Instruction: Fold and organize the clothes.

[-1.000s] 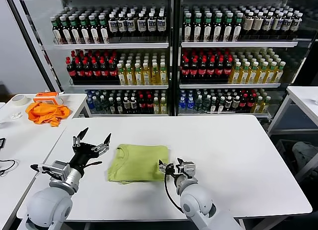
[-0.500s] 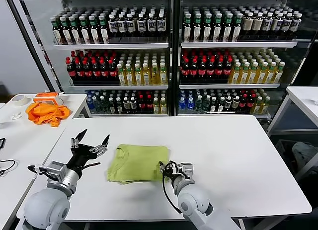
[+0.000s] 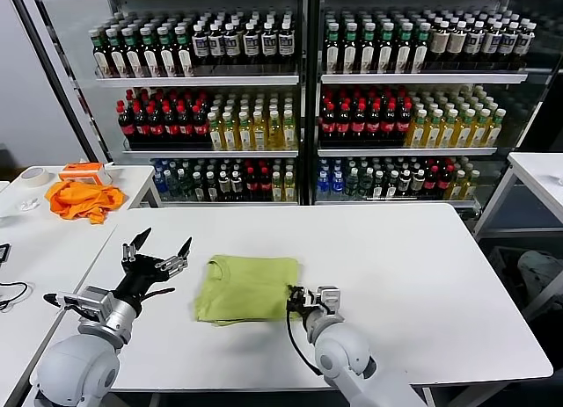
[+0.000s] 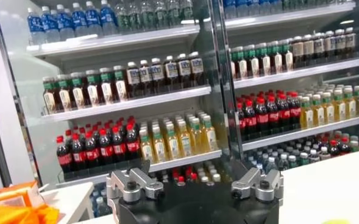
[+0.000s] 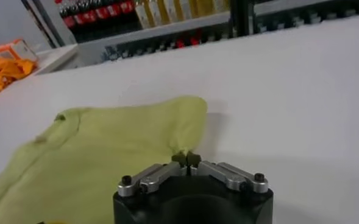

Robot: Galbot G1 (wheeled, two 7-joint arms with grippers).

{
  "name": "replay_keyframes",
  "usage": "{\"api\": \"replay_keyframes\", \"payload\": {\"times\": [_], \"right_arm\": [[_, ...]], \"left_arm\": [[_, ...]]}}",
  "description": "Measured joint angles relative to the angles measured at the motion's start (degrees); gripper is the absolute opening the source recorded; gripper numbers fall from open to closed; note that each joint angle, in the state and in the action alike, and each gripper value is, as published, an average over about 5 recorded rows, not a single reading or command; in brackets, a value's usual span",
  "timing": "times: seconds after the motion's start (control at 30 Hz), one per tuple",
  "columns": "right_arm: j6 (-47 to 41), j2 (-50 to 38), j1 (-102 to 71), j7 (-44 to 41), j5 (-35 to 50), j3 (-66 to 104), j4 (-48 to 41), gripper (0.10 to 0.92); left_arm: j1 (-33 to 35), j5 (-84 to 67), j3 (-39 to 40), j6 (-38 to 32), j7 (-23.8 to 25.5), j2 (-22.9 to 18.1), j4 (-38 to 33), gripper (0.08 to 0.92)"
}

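The shirt (image 3: pixel 246 288) lies folded on the white table (image 3: pixel 422 284), between the two grippers; the right gripper (image 3: pixel 302 301) is pinched onto the middle of the shirt's right edge, fingertips (image 5: pixel 188 159) together on the fabric; the left gripper (image 3: pixel 158 249) hovers just left of the shirt, fingers spread wide, holding nothing.

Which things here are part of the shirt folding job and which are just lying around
Part of the job:
- yellow-green shirt, folded on the white table
- right gripper, shut on the shirt's right edge
- left gripper, open, beside the shirt

Just lying about:
- orange cloth on the side table
- tape roll
- bottle shelves
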Motion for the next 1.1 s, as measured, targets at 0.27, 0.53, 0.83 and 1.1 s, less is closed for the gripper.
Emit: {"api": "replay_keyframes", "payload": {"times": [0.27, 0.53, 0.83, 1.1], "right_arm": [[-0.5, -5.1, -2.8, -2.5, -0.2, 5.7, 5.3, 0.106], [-0.7, -12.9, -8.7, -9.8, -0.3, 13.5, 9.2, 0.106], [-0.5, -17.1, -12.2, -16.1, -2.9, 19.2, 11.2, 0.171], [0.3, -18.0, -15.5, -17.0, -5.2, 24.6, 15.3, 0.387]], "left_arm": [[-0.7, 0.1, 0.6, -0.1, -0.2, 0.4, 0.4, 0.823], [-1.9, 0.7, 1.9, -0.2, -0.1, 0.3, 1.6, 0.823], [-3.0, 2.3, 2.9, -1.4, 0.6, 0.2, 3.8, 0.822], [-3.1, 3.8, 3.7, -2.8, 1.4, -0.6, 5.4, 0.823]]}}
